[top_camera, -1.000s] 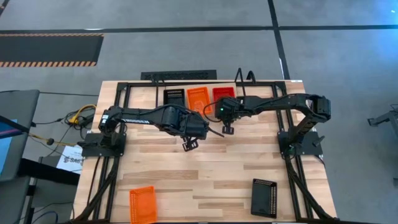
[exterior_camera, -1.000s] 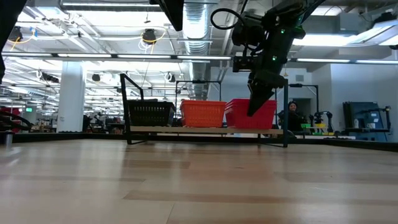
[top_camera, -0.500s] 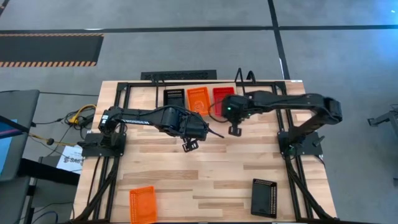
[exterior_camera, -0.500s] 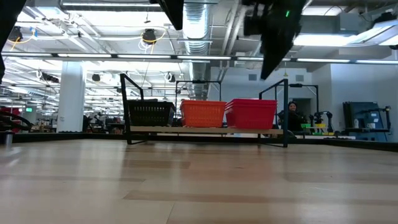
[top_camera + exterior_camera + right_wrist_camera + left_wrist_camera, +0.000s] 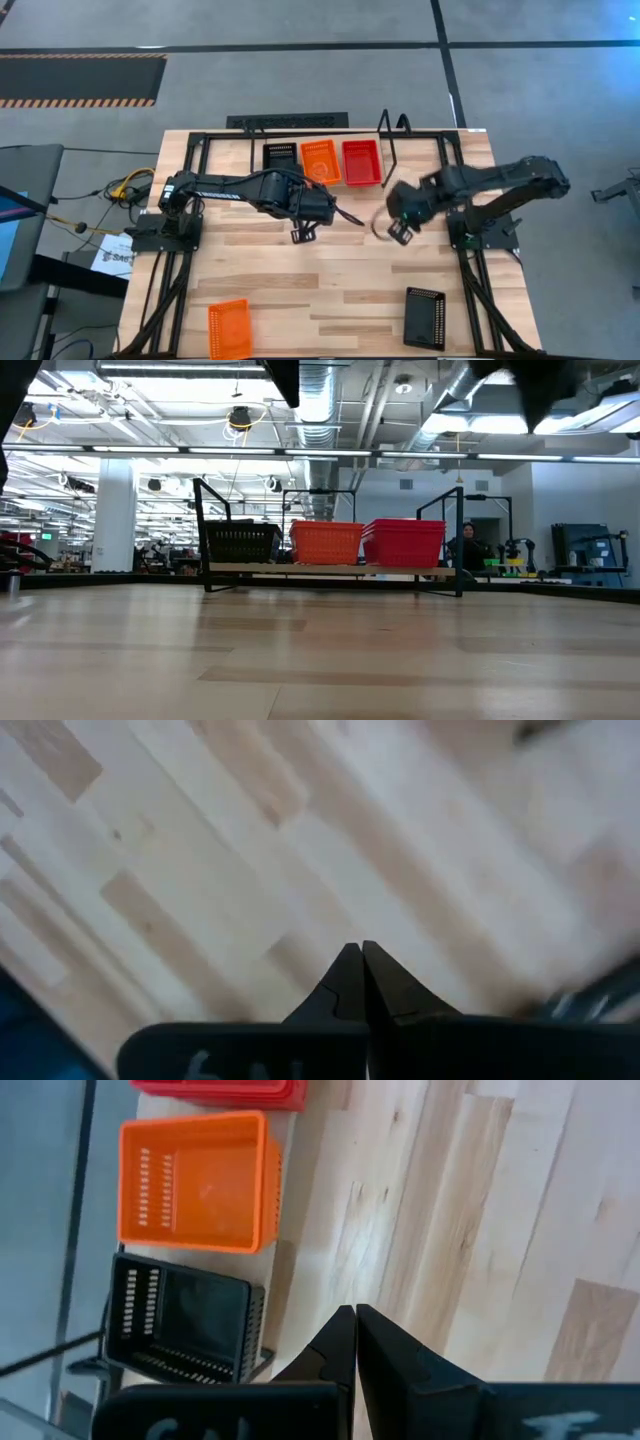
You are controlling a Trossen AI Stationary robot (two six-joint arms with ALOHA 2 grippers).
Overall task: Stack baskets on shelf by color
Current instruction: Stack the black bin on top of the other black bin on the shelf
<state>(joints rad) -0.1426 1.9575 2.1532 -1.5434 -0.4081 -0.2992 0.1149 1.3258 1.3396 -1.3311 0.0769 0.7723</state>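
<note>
You see a black basket [image 5: 280, 157], an orange basket [image 5: 320, 161] and a red basket [image 5: 361, 162] on the black shelf [image 5: 391, 140]; the table [image 5: 330, 270] is pale striped wood.

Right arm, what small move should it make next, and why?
Probably swing the right pincer toward the loose black basket near the table's front edge and open above it. The pincer is shut and empty over bare wood, the shelf already holds black, orange and red stacks, and that basket lies on its side of the table. The left pincer waits mid-table.
</note>
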